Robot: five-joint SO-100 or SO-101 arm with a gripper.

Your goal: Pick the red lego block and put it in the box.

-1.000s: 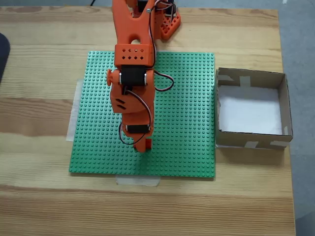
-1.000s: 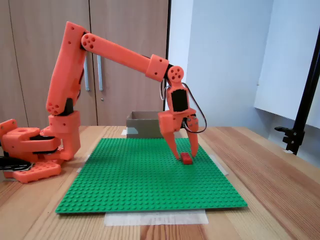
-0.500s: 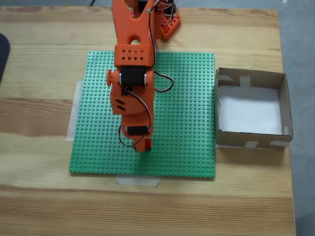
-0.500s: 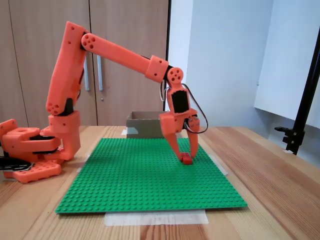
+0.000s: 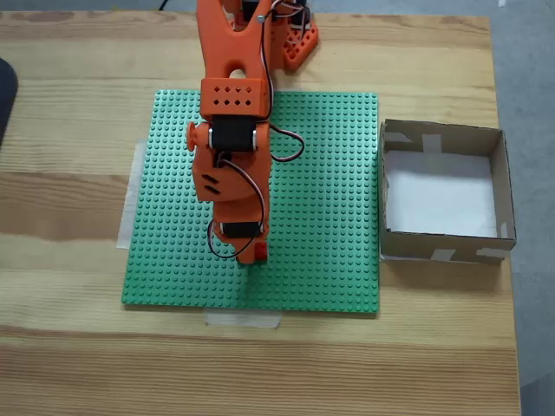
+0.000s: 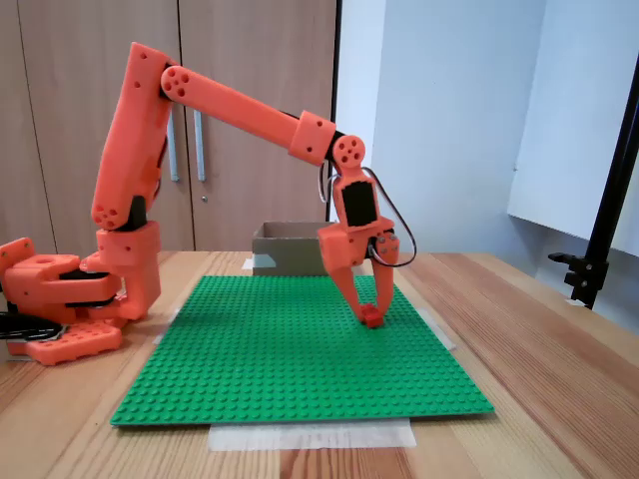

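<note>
**Red brick pinched on the green plate**

The red lego block (image 6: 371, 317) was pinched between the 2 fingers of the gripper (image 6: 370, 311), low on the green baseplate (image 6: 290, 359). The box (image 5: 442, 191) was seen well apart, beside the plate.

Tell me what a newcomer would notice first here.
The orange arm reaches over the green baseplate, its pincer shut on the red lego block near the plate's front. To the right in the top-down fixed view sits the box.
</note>
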